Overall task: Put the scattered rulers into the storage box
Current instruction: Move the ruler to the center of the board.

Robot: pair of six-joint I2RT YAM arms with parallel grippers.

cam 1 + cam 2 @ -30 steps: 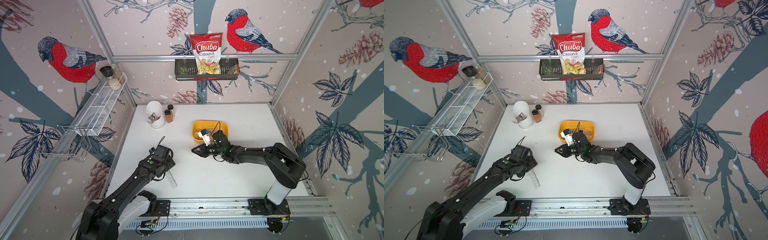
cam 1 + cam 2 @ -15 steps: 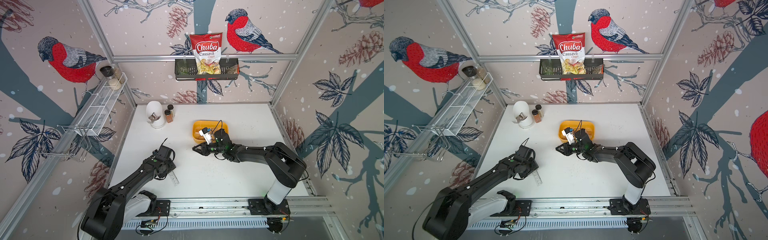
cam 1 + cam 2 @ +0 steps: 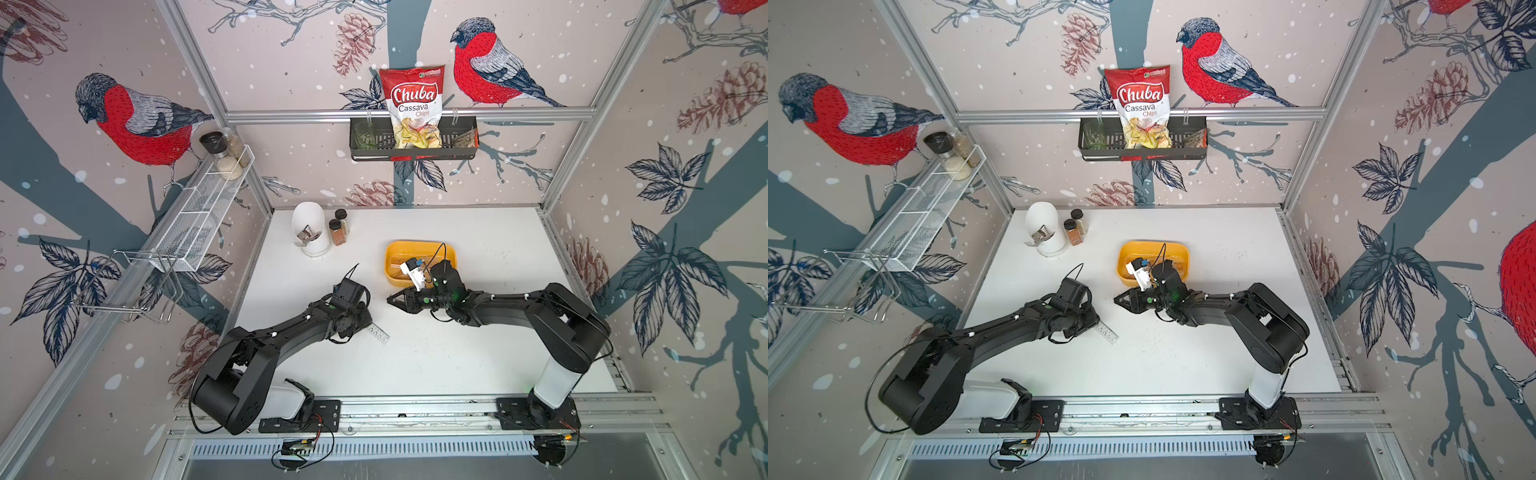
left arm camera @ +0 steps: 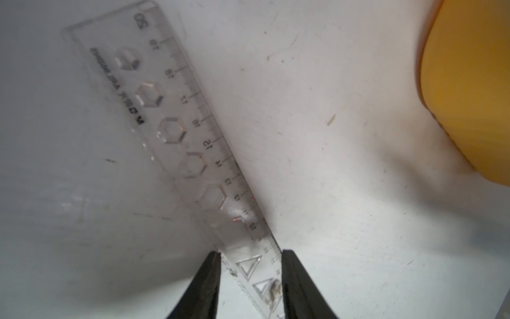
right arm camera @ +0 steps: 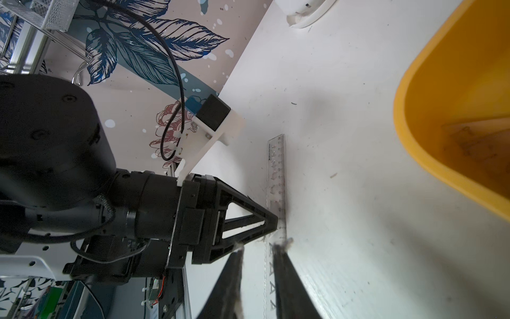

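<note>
A clear stencil ruler (image 4: 193, 143) lies between the fingers of my left gripper (image 4: 250, 252), which is shut across its width near the triangle cut-outs. In both top views only the ruler's end (image 3: 380, 332) (image 3: 1108, 332) pokes out from under my left wrist, which hides the fingers. My right gripper (image 3: 391, 300) (image 5: 258, 244) hovers just beyond, pointing at the left one, its jaws narrowly open and holding nothing; the ruler (image 5: 277, 171) runs beneath them. The yellow storage box (image 3: 419, 246) (image 5: 414, 154) sits right behind my right wrist, with pale pieces inside.
A white utensil holder (image 3: 309, 232) and two spice jars (image 3: 338, 232) stand at the back left of the table. A black basket (image 3: 413, 151) with a chips bag hangs on the back wall. A white wire shelf (image 3: 199, 216) runs along the left wall.
My left gripper has closed onto the ruler and swung right, and the ruler's visible end has shifted right and farther back. The right gripper has barely moved.
</note>
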